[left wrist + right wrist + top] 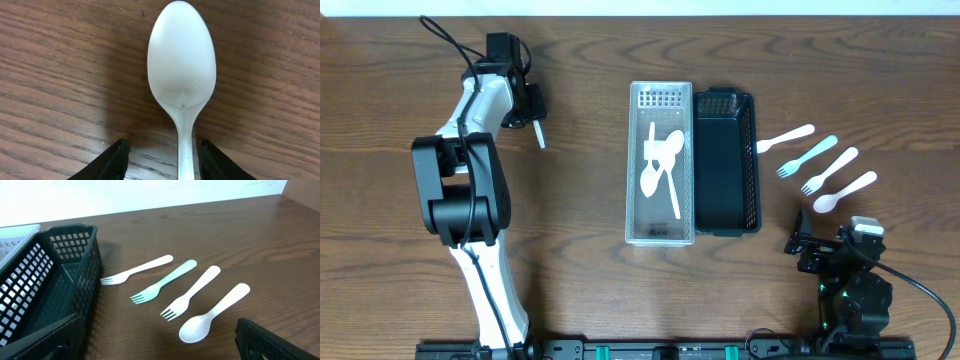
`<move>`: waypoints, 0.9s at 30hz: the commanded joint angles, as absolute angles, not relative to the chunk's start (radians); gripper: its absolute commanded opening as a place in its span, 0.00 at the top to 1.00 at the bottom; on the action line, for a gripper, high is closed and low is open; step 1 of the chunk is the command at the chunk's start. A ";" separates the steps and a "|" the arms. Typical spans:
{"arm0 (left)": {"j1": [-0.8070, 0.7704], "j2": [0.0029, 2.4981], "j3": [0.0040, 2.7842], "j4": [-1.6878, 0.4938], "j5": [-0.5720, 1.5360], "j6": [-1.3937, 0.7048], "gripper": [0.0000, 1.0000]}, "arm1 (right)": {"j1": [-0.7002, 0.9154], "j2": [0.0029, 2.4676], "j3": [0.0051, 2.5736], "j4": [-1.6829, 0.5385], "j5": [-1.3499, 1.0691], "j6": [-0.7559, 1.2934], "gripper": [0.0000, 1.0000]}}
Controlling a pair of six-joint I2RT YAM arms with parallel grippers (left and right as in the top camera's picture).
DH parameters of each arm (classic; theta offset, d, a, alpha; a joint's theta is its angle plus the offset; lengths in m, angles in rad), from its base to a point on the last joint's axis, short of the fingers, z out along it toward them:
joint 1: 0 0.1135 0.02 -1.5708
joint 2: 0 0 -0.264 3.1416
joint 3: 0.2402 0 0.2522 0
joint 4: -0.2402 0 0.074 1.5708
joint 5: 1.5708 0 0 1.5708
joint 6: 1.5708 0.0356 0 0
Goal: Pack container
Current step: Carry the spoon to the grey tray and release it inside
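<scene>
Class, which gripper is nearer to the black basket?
Right. The right gripper sits just off the near corner of the black basket; the left gripper is far away on the other side, beyond the clear tray.

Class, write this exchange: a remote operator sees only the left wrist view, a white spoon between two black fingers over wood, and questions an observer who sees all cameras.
Operator: Where are the containers from this spoon?
Observer: A white bin and a black basket stand side by side mid-table, to the left gripper's right.
Operator: Anything packed?
Observer: White spoons lie in the white bin; the black basket looks empty.
Operator: What remains?
Observer: Three forks and another spoon lie right of the basket.
</scene>
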State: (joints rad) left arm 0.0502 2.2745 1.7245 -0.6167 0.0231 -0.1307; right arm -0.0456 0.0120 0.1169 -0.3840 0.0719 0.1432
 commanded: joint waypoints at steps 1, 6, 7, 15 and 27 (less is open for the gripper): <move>0.032 2.296 1.723 -0.618 0.025 -0.132 0.53 | -0.051 0.006 0.115 -0.385 0.078 0.133 0.01; 0.022 2.320 1.722 -0.624 0.025 -0.132 0.72 | -0.051 0.006 0.115 -0.385 0.078 0.133 0.01; 0.022 2.323 1.721 -0.623 0.025 -0.132 0.73 | -0.051 0.006 0.115 -0.385 0.078 0.133 0.01; 0.022 2.311 1.727 -0.632 0.014 -0.132 0.94 | -0.051 0.006 0.115 -0.385 0.078 0.133 0.01; -0.078 1.981 1.853 -0.736 0.015 -0.133 0.94 | -0.051 0.006 0.115 -0.385 0.078 0.133 0.01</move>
State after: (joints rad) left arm -0.0196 2.1445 1.7943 -0.7261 0.0181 -0.1310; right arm -0.0456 0.0120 0.1169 -0.3840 0.0719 0.1432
